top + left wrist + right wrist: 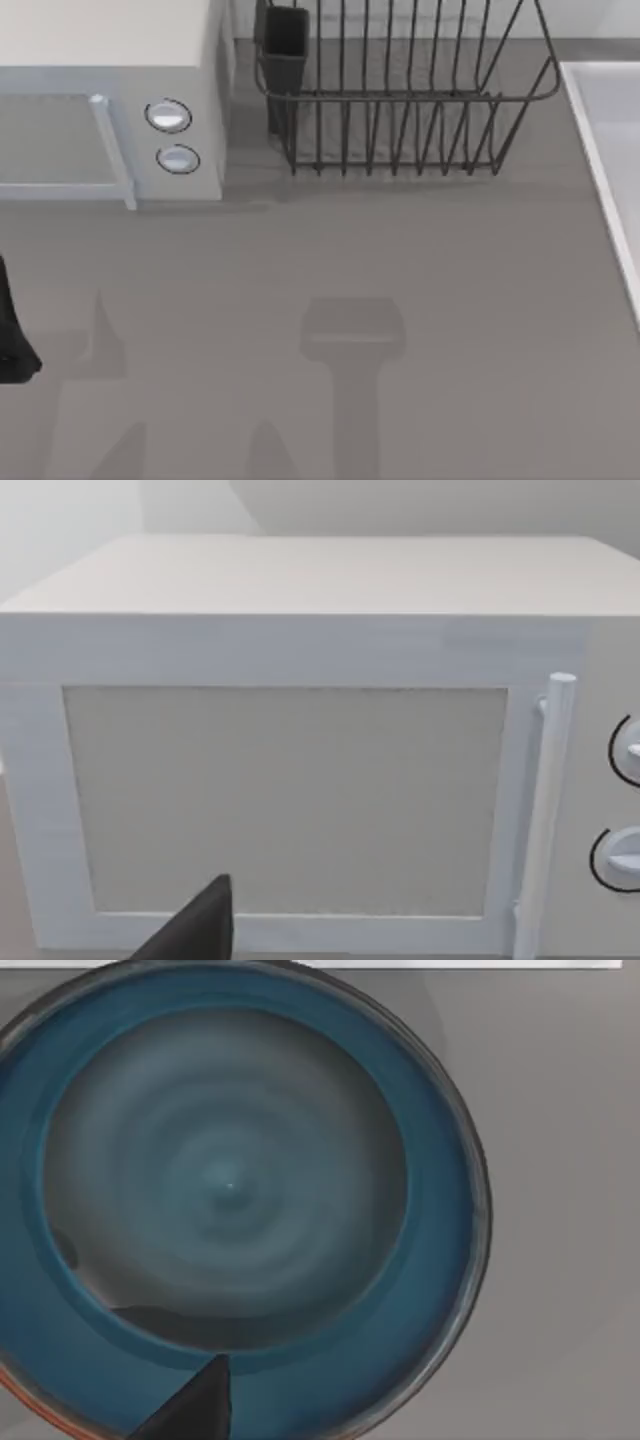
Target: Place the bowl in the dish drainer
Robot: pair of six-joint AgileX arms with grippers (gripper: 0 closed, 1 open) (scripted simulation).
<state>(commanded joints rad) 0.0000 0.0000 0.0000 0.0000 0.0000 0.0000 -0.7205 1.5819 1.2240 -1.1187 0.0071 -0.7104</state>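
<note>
The bowl (230, 1180) is blue with a grey-blue swirled inside and a thin orange rim. In the right wrist view it lies close under the camera on the grey table. One dark fingertip (200, 1400) of my right gripper pokes in over the bowl's near rim. The dish drainer (400, 100), a dark wire rack with upright bars and a dark utensil cup (286, 45) at its left corner, stands at the back middle of the table. My left arm (12, 335) sits at the table's left edge, and its dark fingertip (200, 925) faces the white box.
A white microwave-like box (110, 100) with two round knobs (168, 116) and a bar handle (545, 810) stands at the back left, beside the drainer. A pale sunken basin with a white rim runs along the right edge. Arm shadows fall on the grey table (350, 340).
</note>
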